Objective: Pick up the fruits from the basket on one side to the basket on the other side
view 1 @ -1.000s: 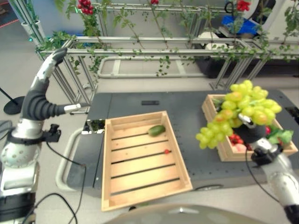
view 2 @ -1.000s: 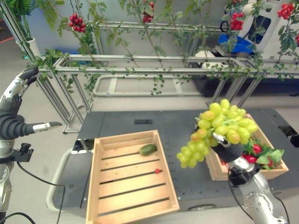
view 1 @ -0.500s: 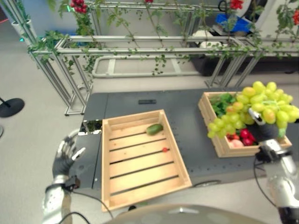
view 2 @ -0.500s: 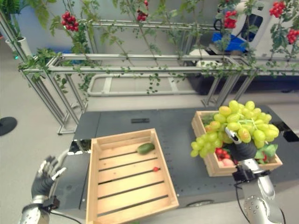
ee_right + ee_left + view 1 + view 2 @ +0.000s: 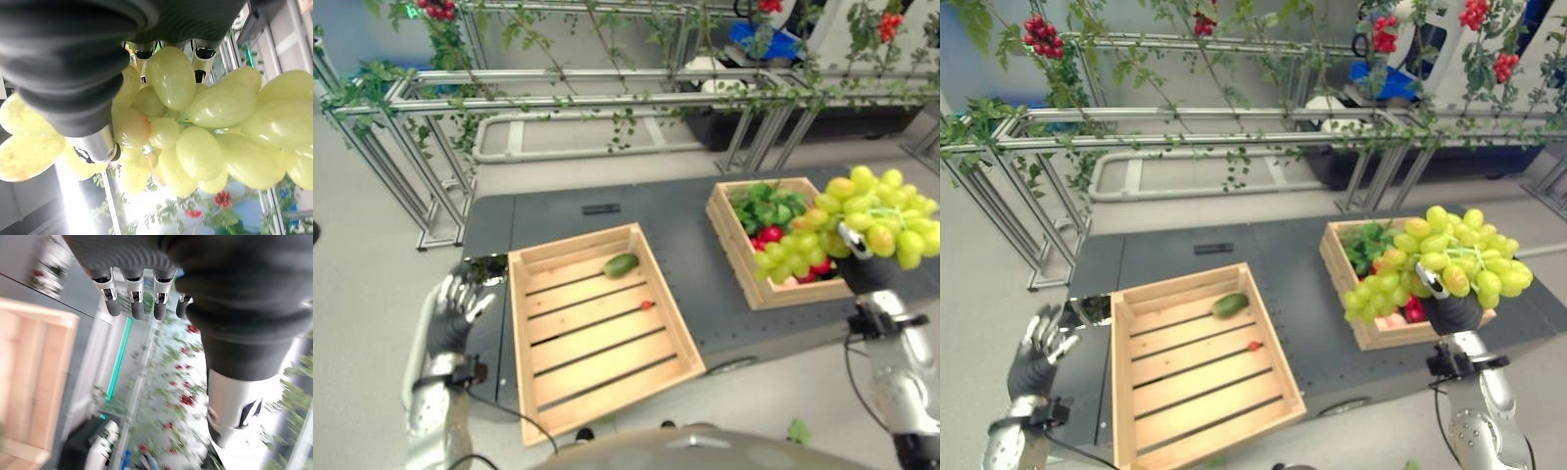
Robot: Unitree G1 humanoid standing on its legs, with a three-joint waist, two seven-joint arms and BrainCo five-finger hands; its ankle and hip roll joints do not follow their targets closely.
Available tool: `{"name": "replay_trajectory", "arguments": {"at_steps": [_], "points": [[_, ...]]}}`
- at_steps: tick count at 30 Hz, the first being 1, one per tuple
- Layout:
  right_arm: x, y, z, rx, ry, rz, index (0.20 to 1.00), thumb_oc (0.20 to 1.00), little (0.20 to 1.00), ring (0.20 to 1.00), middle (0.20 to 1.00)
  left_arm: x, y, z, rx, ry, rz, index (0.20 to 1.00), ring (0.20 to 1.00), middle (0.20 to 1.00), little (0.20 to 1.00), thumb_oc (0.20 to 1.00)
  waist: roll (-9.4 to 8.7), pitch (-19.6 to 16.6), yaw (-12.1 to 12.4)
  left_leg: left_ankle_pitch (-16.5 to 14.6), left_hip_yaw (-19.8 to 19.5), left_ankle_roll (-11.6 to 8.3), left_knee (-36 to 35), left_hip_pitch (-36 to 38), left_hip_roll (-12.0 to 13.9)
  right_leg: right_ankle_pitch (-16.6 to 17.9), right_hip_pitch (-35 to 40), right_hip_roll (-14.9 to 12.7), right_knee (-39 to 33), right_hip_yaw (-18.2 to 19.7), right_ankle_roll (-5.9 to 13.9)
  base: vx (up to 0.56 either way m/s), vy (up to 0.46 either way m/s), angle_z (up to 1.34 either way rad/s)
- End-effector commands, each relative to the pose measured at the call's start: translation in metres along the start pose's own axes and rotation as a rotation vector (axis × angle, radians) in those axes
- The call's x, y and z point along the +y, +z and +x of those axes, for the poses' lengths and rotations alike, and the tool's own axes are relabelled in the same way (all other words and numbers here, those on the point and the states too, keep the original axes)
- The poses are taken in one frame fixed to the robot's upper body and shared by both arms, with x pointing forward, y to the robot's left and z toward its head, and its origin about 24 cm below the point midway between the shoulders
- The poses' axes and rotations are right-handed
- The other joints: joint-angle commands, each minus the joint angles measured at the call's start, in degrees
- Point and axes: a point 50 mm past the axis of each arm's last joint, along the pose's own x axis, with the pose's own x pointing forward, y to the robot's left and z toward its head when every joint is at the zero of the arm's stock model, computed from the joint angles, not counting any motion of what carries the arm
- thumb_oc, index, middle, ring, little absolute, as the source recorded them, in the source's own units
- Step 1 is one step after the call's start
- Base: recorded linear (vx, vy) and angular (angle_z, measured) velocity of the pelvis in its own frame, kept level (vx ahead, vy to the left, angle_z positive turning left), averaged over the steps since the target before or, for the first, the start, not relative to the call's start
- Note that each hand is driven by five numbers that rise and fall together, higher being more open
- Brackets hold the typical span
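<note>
Right hand (image 5: 1451, 311), fingers curled round the grapes (image 5: 1440, 260), holds them above the right basket (image 5: 1347, 300). Left hand (image 5: 450, 315), fingers spread and empty, is raised beside the left basket (image 5: 524, 348) on the counter (image 5: 675, 227).

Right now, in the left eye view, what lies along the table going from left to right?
left hand → near wooden crate → green fruit → small red fruit → far crate of produce → grape bunch

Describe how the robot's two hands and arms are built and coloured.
Both arms are silver-grey metal. Each ends in a hand, left hand and right hand, whose back and wrist sit under a dark ribbed cover. The fingers are silver with dark tips.
</note>
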Motion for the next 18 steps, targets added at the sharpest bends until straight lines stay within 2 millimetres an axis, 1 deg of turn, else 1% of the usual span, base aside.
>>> {"name": "replay_trajectory", "arguments": {"at_steps": [1, 2, 3, 4, 5, 6, 7, 8, 9, 10, 11, 12, 13, 14, 16, 17, 18], "points": [[0.013, 0.037, 0.025, -0.233, 0.083, -0.071, 0.200, 0.200, 0.200, 0.200, 0.200, -0.010, 0.051, 0.022, -0.258, -0.109, -0.007, 1.000, 1.000, 1.000, 1.000, 1.000, 0.06, 1.1, -0.3, -9.0, 0.8, 2.25, 5.6, 0.8, -2.2, 5.1, -7.4, -4.2, 8.7, -5.3, 6.83, -0.04, 0.066, -0.40], [0.013, 0.037, 0.025, -0.233, 0.084, -0.070, 0.200, 0.200, 0.200, 0.200, 0.200, -0.010, 0.051, 0.022, -0.259, -0.109, -0.008, 1.000, 1.000, 1.000, 1.000, 1.000, 0.01, 1.2, -0.2, -9.1, 0.9, 2.26, 5.6, 0.8, -2.3, 5.0, -7.5, -4.2, 8.9, -5.2, 6.86, -0.07, 0.072, -0.71], [0.017, 0.038, 0.029, -0.240, 0.106, -0.068, 0.200, 0.200, 0.200, 0.200, 0.200, -0.013, 0.061, 0.024, -0.304, -0.139, -0.026, 1.000, 1.000, 1.000, 1.000, 1.000, 0.12, 1.8, 0.7, -9.4, 2.6, 2.07, 5.9, 1.0, -2.1, 5.5, -7.7, -6.4, 9.3, -11.4, 6.66, -0.04, 0.062, -1.12], [0.018, 0.039, 0.031, -0.244, 0.121, -0.058, 0.200, 0.200, 0.200, 0.200, 0.200, -0.017, 0.068, 0.024, -0.340, -0.163, -0.047, 1.000, 1.000, 1.000, 1.000, 1.000, 0.29, 1.9, 1.2, -9.6, 3.5, 1.96, 6.0, 1.2, -2.1, 5.4, -7.4, -7.7, 9.7, -15.8, 6.33, -0.05, 0.087, -1.27], [0.020, 0.040, 0.033, -0.244, 0.136, -0.055, 0.200, 0.200, 0.200, 0.200, 0.200, -0.019, 0.074, 0.023, -0.368, -0.177, -0.059, 1.000, 1.000, 1.000, 1.000, 1.000, 0.45, 2.2, 1.6, -10.0, 4.6, 1.90, 6.4, 1.5, -1.9, 4.8, -7.4, -8.9, 11.7, -20.8, 6.01, 0.05, 0.068, -1.24], [0.020, 0.039, 0.035, -0.238, 0.141, -0.054, 0.200, 0.200, 0.200, 0.200, 0.200, -0.021, 0.079, 0.023, -0.389, -0.196, -0.072, 1.000, 1.000, 1.000, 1.000, 1.000, 0.83, 2.3, 1.8, -11.3, 4.7, 1.71, 6.7, 2.2, -1.7, 3.7, -7.3, -9.6, 13.5, -23.6, 6.90, 0.06, -0.005, -1.00], [0.020, 0.038, 0.036, -0.225, 0.150, -0.062, 0.200, 0.200, 0.200, 0.200, 0.200, -0.028, 0.087, 0.024, -0.432, -0.241, -0.103, 1.000, 1.000, 1.000, 1.000, 1.000, 0.47, 2.3, 1.5, -12.0, 6.3, 1.76, 7.5, 2.4, -1.6, 3.2, -7.2, -10.2, 13.0, -26.5, 6.67, 0.06, -0.035, -0.85], [0.020, 0.038, 0.036, -0.225, 0.150, -0.062, 0.200, 0.200, 0.200, 0.200, 0.200, -0.028, 0.087, 0.024, -0.432, -0.242, -0.104, 1.000, 1.000, 1.000, 1.000, 1.000, 0.48, 2.3, 1.5, -12.1, 6.3, 1.72, 7.6, 2.4, -1.5, 3.3, -7.2, -10.1, 12.8, -26.5, 6.60, 0.05, -0.126, -0.61], [0.019, 0.038, 0.035, -0.226, 0.148, -0.057, 0.200, 0.200, 0.200, 0.200, 0.200, -0.035, 0.089, 0.025, -0.444, -0.289, -0.117, 1.000, 1.000, 1.000, 1.000, 1.000, 0.20, 2.3, 0.5, -12.9, 7.0, 1.83, 8.4, 2.5, -1.9, 3.7, -7.3, -8.9, 10.9, -24.1, 6.14, 0.04, -0.080, -0.37], [0.019, 0.038, 0.035, -0.226, 0.148, -0.057, 0.200, 0.200, 0.200, 0.200, 0.200, -0.035, 0.089, 0.025, -0.444, -0.290, -0.117, 1.000, 1.000, 1.000, 1.000, 1.000, 0.25, 2.3, 0.7, -13.0, 7.1, 1.83, 8.5, 2.5, -1.8, 3.9, -7.3, -8.8, 10.7, -23.9, 6.12, 0.06, -0.123, -0.29], [0.019, 0.038, 0.035, -0.228, 0.147, -0.062, 0.200, 0.200, 0.200, 0.200, 0.200, -0.039, 0.089, 0.026, -0.444, -0.304, -0.125, 1.000, 1.000, 1.000, 1.000, 1.000, 0.37, 2.4, 0.4, -13.6, 7.3, 1.75, 9.8, 2.2, -1.6, 4.0, -7.7, -8.1, 10.3, -22.9, 6.11, 0.06, -0.130, -0.14], [0.020, 0.039, 0.036, -0.234, 0.153, -0.065, 0.200, 0.200, 0.200, 0.200, 0.200, -0.047, 0.090, 0.029, -0.445, -0.344, -0.147, 1.000, 1.000, 1.000, 1.000, 1.000, 0.60, 2.2, -0.3, -14.5, 8.3, 1.55, 11.4, 1.9, -0.9, 2.6, -7.2, -7.5, 8.6, -23.0, 5.01, 0.08, -0.178, -0.08], [0.019, 0.040, 0.035, -0.238, 0.146, -0.069, 0.200, 0.200, 0.200, 0.200, 0.200, -0.050, 0.091, 0.030, -0.448, -0.370, -0.139, 1.000, 1.000, 1.000, 1.000, 1.000, 0.77, 1.9, -0.6, -15.0, 8.9, 1.17, 12.4, 1.6, -0.4, 1.3, -6.4, -6.7, 7.3, -23.0, 4.08, 0.07, -0.139, -0.09], [0.019, 0.040, 0.035, -0.238, 0.145, -0.069, 0.200, 0.200, 0.200, 0.200, 0.200, -0.051, 0.091, 0.030, -0.447, -0.370, -0.139, 1.000, 1.000, 1.000, 1.000, 1.000, 0.79, 1.9, -0.5, -15.2, 9.0, 1.06, 12.7, 1.6, -0.3, 1.3, -6.3, -6.5, 7.2, -23.0, 3.95, 0.06, -0.118, -0.16], [0.018, 0.041, 0.034, -0.242, 0.129, -0.098, 0.200, 0.200, 0.200, 0.200, 0.200, -0.057, 0.092, 0.035, -0.450, -0.391, -0.143, 1.000, 1.000, 1.000, 1.000, 1.000, 0.50, 1.2, -1.3, -16.5, 10.6, -0.14, 17.1, 0.8, 1.3, -0.6, -4.7, -4.8, 5.2, -22.2, 2.70, 0.13, -0.207, -0.16], [0.019, 0.044, 0.035, -0.264, 0.125, -0.104, 0.200, 0.200, 0.200, 0.200, 0.200, -0.061, 0.090, 0.037, -0.446, -0.395, -0.157, 1.000, 1.000, 1.000, 1.000, 1.000, -0.56, 1.0, -1.5, -15.9, 12.8, -2.83, 26.4, -1.2, 4.4, -2.0, -1.7, -2.4, 2.2, -20.9, 1.17, 0.15, -0.249, -0.20], [0.019, 0.044, 0.035, -0.265, 0.123, -0.104, 0.200, 0.200, 0.200, 0.200, 0.200, -0.061, 0.090, 0.037, -0.447, -0.396, -0.156, 1.000, 1.000, 1.000, 1.000, 1.000, -0.34, 1.1, -1.2, -16.5, 12.9, -3.31, 27.9, -1.7, 5.3, -1.9, -1.5, -1.7, 1.7, -20.7, 0.80, 0.21, -0.344, -0.23]]}}
